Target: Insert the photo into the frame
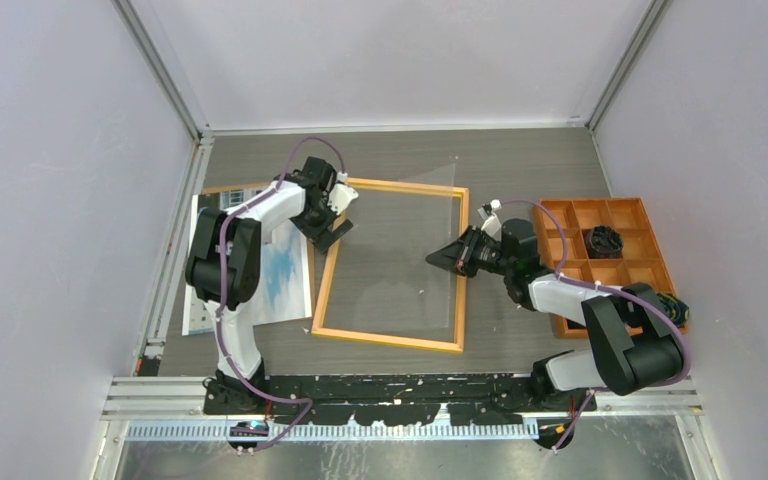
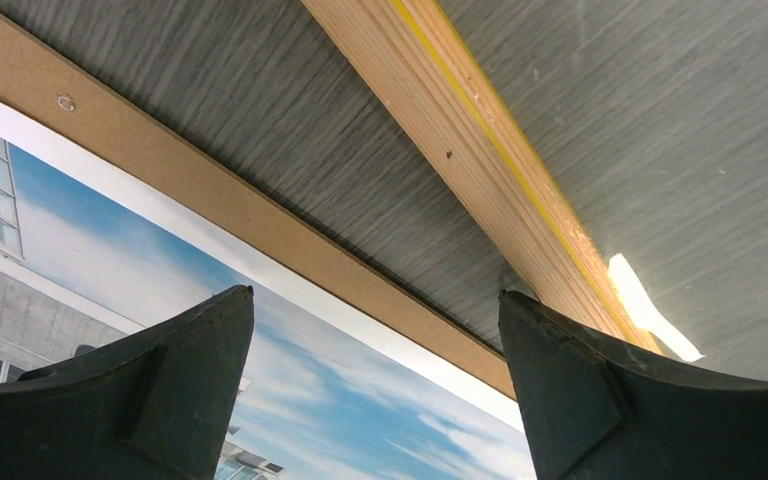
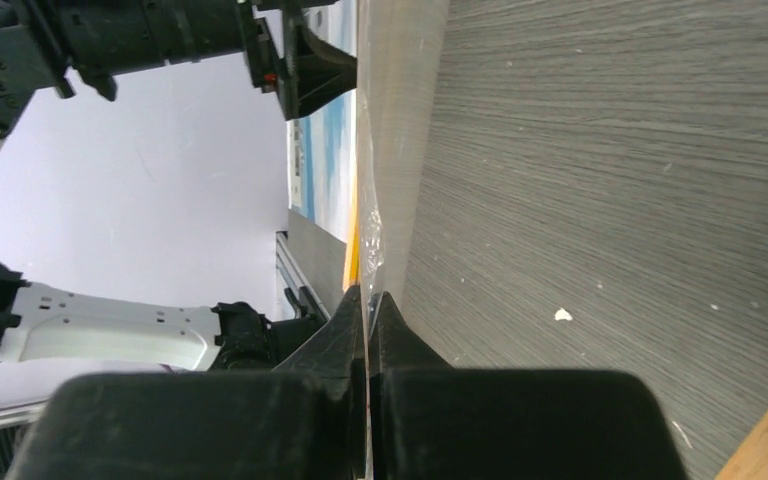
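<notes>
The frame (image 1: pixel 385 338) lies flat mid-table; its wooden edge with a yellow stripe crosses the left wrist view (image 2: pixel 460 140). The photo (image 1: pixel 275 270) of sky and buildings lies face up left of the frame, on a brown backing board (image 2: pixel 210 200); it fills the lower left wrist view (image 2: pixel 110 250). My left gripper (image 1: pixel 338 218) is open and empty, hovering at the frame's left side, its jaws (image 2: pixel 377 293) spanning the gap between photo and frame. My right gripper (image 1: pixel 440 257) is shut on the edge of a clear pane (image 1: pixel 400 250), held tilted over the frame (image 3: pixel 390 120).
An orange compartment tray (image 1: pixel 650 215) stands at the right with a black object (image 1: pixel 605 241) in one cell. White walls and metal rails enclose the table on three sides. The backing board's brown edge (image 1: pixel 230 187) shows beyond the photo's far side.
</notes>
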Controlling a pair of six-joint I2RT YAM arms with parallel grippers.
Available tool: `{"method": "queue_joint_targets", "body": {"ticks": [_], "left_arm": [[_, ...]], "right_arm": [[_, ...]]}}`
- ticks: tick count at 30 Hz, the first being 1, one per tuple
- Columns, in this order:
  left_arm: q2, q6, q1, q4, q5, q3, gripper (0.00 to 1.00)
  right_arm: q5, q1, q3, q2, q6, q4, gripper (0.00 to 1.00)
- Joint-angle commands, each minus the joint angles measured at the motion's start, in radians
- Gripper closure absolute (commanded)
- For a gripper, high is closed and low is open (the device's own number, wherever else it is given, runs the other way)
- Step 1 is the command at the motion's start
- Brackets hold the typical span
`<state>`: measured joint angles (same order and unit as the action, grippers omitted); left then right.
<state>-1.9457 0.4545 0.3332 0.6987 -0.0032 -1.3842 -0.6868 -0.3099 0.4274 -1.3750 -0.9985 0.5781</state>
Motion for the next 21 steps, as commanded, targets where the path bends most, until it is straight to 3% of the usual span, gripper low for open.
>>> {"method": "queue_joint_targets", "body": {"ticks": [1, 7, 9, 21], "left_arm": [[0.026, -0.023, 0.035, 0.048, 0.196, -0.016, 0.04], [0.021, -0.013, 0.033, 0.069, 0.190, -0.040, 0.04], [0.022, -0.013, 0.033, 0.066, 0.184, -0.039, 0.04], [0.016, -0.011, 0.033, 0.057, 0.170, -0.028, 0.04]], "right_arm": [[0.020, -0.016, 0.027, 0.004, 0.058, -0.056, 0.99], [0.118, -0.016, 0.074, 0.051, 0.168, -0.257, 0.59], [0.130, -0.016, 0.091, 0.045, 0.189, -0.299, 0.50], [0.283, -0.017, 0.163, 0.081, 0.323, -0.568, 0.25]]}}
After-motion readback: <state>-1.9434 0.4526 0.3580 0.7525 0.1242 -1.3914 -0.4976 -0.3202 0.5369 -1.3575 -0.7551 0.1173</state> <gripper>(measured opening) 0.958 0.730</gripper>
